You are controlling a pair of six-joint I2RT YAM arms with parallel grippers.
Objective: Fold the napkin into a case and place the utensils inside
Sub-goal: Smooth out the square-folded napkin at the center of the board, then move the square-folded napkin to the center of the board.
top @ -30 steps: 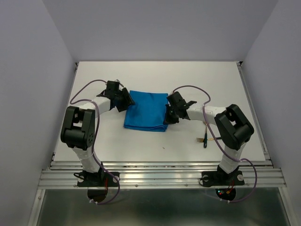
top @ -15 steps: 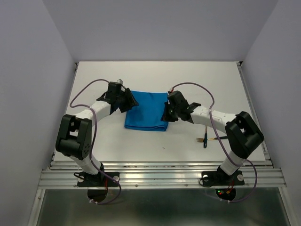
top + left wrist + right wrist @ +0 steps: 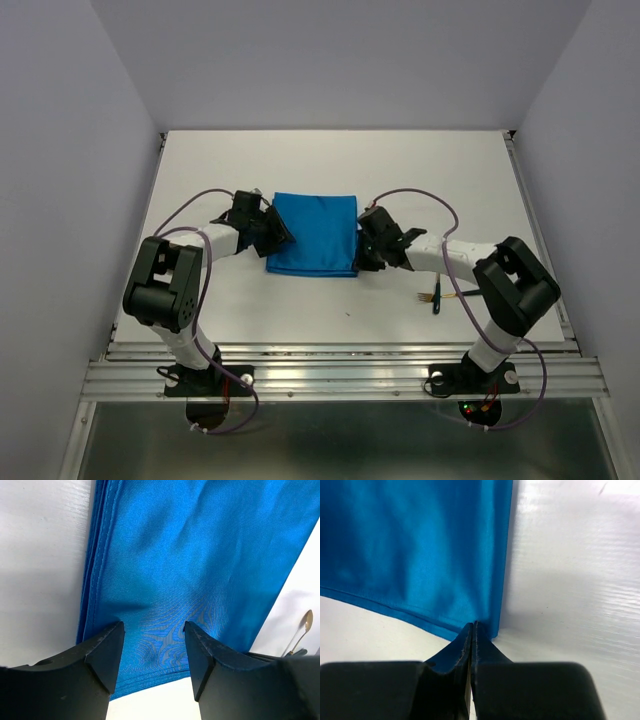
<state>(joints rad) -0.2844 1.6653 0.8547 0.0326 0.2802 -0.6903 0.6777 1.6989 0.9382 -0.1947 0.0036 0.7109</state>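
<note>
The napkin (image 3: pixel 312 234) lies flat on the table as a folded bright blue rectangle, also filling the left wrist view (image 3: pixel 190 555) and the right wrist view (image 3: pixel 415 550). My left gripper (image 3: pixel 278 236) stands open over its left edge, one finger on each side of a strip of cloth (image 3: pixel 153 627), nothing pinched. My right gripper (image 3: pixel 366 255) is shut, its tips (image 3: pixel 472 625) touching the napkin's near right corner; no cloth shows between the jaws. The utensils (image 3: pixel 434 297) lie to the right of the napkin, beside the right arm. The spoon's gold head (image 3: pixel 306 621) shows in the left wrist view.
The white table (image 3: pixel 330 160) is bounded by grey walls at left, right and back. A metal rail (image 3: pixel 340 365) runs along its near edge, where the arm bases stand. Purple cables loop over both arms.
Both grippers have come down along the napkin's sides toward the near edge, the left from its far left corner, the right to its near right corner. The napkin now lies squarer.
</note>
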